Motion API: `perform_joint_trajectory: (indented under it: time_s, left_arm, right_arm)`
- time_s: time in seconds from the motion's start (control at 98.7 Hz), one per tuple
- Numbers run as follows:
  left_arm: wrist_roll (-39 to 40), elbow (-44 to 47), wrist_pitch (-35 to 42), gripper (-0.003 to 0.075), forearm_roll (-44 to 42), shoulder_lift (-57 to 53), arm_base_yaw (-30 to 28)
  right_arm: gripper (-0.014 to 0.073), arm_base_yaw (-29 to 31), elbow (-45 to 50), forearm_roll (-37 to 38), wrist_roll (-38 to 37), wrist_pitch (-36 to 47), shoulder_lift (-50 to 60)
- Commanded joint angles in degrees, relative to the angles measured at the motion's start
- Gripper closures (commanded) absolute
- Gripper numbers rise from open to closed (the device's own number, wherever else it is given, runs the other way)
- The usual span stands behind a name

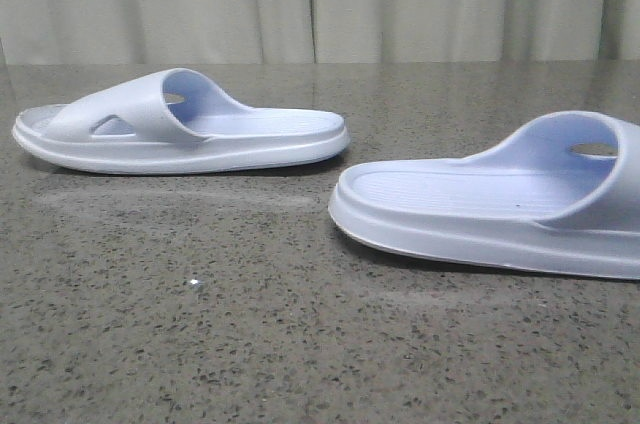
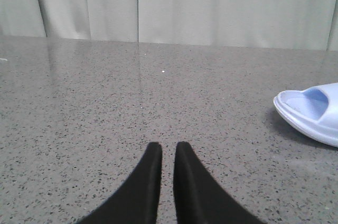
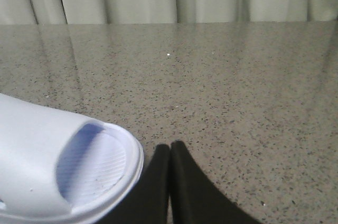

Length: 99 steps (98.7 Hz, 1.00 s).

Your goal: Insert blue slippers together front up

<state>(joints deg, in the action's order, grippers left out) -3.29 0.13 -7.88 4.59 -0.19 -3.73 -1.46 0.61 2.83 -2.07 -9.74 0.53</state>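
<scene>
Both slippers, one (image 1: 180, 124) farther left and one (image 1: 500, 209) nearer right, are lying flat and apart on the table (image 1: 250, 344), while the left gripper (image 2: 168, 152) and right gripper (image 3: 170, 152) are sitting pinched together and empty, since nothing is grasped yet.

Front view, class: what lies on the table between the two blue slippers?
Nothing. Between the left slipper and the right slipper only bare speckled table shows in the front view; the slippers do not touch.

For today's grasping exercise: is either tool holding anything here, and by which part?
Nothing is held. The left tool and right tool are shut on nothing; both pale lavender-blue foam slippers lie untouched.
</scene>
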Motion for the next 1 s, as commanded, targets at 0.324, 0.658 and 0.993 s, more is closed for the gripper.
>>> perform_joint_trajectory:
  time_s: [0.324, 0.658, 0.993]
  left_arm:
    - [0.15, 0.54, 4.31, 0.0705, 0.18, -1.68, 0.05]
    - [0.15, 0.54, 4.31, 0.0705, 0.18, -1.68, 0.05]
    - [0.15, 0.54, 4.42, 0.0705, 0.18, -1.68, 0.05]
  right_arm:
    - [0.0673, 0.27, 1.26, 0.57, 0.05, 4.66, 1.24]
    - [0.0673, 0.27, 1.26, 0.57, 0.05, 4.66, 1.24]
    - [0.0673, 0.27, 1.26, -0.74, 0.05, 6.69, 1.24]
